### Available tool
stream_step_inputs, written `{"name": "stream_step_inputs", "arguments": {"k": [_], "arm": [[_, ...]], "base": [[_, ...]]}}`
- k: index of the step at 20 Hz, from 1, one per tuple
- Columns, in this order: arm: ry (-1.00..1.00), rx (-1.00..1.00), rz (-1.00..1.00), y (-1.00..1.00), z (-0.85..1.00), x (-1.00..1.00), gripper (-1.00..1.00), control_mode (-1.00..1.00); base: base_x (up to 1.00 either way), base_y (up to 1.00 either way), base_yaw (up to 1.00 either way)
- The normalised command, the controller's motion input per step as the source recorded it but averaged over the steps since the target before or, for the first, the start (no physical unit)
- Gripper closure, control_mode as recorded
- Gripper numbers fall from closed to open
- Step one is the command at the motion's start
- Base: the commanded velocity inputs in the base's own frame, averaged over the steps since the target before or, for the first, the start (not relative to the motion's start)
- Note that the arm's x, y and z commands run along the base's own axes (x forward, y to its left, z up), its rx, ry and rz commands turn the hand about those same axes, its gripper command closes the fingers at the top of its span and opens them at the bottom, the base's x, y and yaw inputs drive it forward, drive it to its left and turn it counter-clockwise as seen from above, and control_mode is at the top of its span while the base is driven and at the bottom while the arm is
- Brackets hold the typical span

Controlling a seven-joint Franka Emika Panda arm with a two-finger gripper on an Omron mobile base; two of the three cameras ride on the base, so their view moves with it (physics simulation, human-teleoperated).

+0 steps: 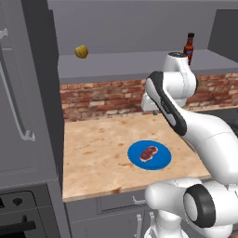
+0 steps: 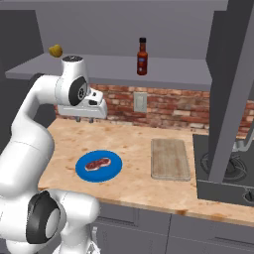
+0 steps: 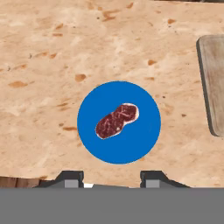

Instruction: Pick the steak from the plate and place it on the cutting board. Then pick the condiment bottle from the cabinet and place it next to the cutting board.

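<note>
One steak [image 3: 117,120] lies near the middle of the blue plate [image 3: 144,142], which sits on the speckled counter [image 1: 93,153] toward its front edge. The jaws hang above the counter, well clear of the plate, and in the hand view the two finger tips [image 3: 72,179] stand apart with nothing between them. In the right base view the gripper [image 2: 85,115] sits high above the plate. The cutting board [image 2: 170,158] lies flat on the counter beside the plate, apart from it, on the side toward the stove [image 2: 223,171]; its top is bare. Farther back and higher, the cabinet [image 2: 124,74] has a wide grey shelf over the brick wall. The condiment bottle [image 2: 142,56] stands upright on that shelf, and a yellowish round fruit [image 1: 81,51] rests on the same shelf, well apart from the bottle.
</note>
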Motion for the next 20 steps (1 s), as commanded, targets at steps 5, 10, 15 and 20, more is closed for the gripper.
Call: {"name": "stream_step_inputs", "arguments": {"k": [5,10,15,20], "arm": [[0.00,0.00,0.00,0.00,-0.05,-0.01,-1.00,-1.00],[0.00,0.00,0.00,0.00,-0.05,-0.12,-1.00,-1.00],[0.00,0.00,0.00,0.00,-0.08,-0.18,-1.00,-1.00],[0.00,0.00,0.00,0.00,-0.08,-0.22,-1.00,-1.00]], "base": [[0.00,0.00,0.00],[0.00,0.00,0.00],[0.00,0.00,0.00],[0.00,0.00,0.00]]}}
